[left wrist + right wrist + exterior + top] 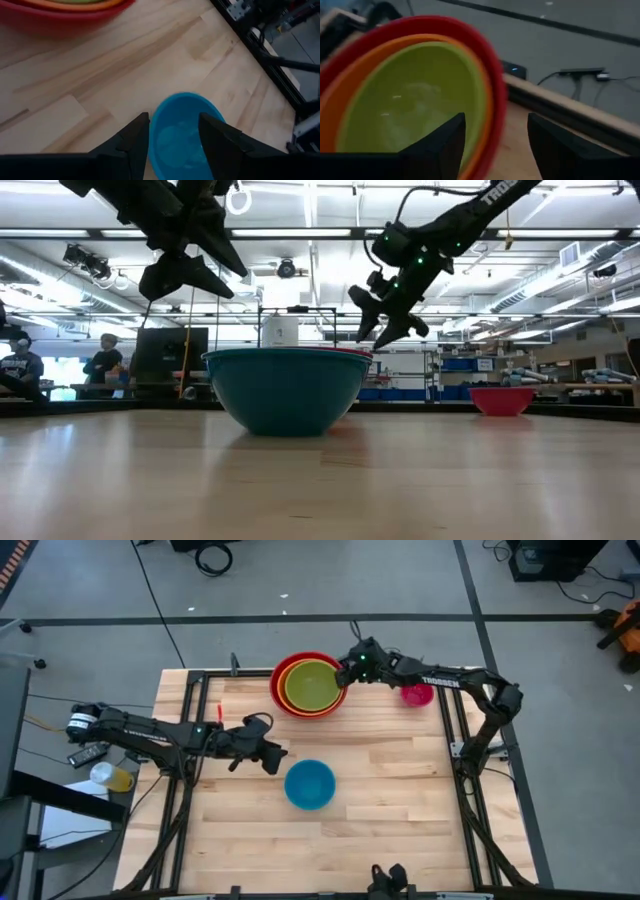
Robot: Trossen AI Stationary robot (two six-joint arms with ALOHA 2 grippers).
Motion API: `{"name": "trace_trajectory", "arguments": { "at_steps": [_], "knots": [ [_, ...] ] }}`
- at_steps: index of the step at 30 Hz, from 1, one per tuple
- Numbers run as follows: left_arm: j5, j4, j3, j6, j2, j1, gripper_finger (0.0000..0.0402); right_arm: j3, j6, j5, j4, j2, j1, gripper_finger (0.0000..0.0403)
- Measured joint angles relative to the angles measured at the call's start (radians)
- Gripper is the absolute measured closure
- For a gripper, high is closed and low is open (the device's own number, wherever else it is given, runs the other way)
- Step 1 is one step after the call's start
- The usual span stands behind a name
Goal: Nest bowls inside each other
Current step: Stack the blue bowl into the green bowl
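A green bowl (pixel 312 686) sits inside an orange bowl (pixel 287 677), and that sits inside a red bowl (pixel 276 690) at the table's far middle. Alone on its base near the centre stands a blue bowl (pixel 309 784). A magenta bowl (pixel 417 694) rests at the far right, partly under the right arm. My right gripper (pixel 345 667) hangs open just above the stack's right rim (pixel 492 95), touching nothing. My left gripper (pixel 274 753) is open in the air, up and to the left of the blue bowl (pixel 182 132).
Black frame rails (pixel 452 730) run along the table's left and right sides. A yellow bottle (pixel 113 776) lies off the table's left edge. Bare wood (pixel 400 810) stretches to the near edge. People (pixel 105 365) stand in the room behind.
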Motion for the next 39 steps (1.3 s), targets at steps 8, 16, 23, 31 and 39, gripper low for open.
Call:
{"name": "trace_trajectory", "arguments": {
  "at_steps": [8,16,23,31,39],
  "knots": [
    [0.0,0.011,-0.002,0.035,0.067,-0.077,0.023,0.001,0.015,-0.096,-0.085,-0.096,0.079,0.019],
    [0.064,0.059,-0.002,0.066,0.217,-0.092,0.023,0.001,0.006,-0.089,-0.522,-0.219,0.143,0.019],
    [0.088,0.076,-0.001,0.079,0.362,-0.088,0.023,0.001,0.078,0.078,-0.72,-0.276,0.246,0.019],
    [0.096,0.144,-0.001,0.094,0.436,-0.07,0.026,0.001,0.208,0.112,-0.771,-0.308,0.36,0.019],
    [0.101,0.164,-0.001,0.234,0.377,-0.037,0.0388,0.0,0.365,0.13,-0.92,-0.339,0.477,0.0197]
  ]
}}
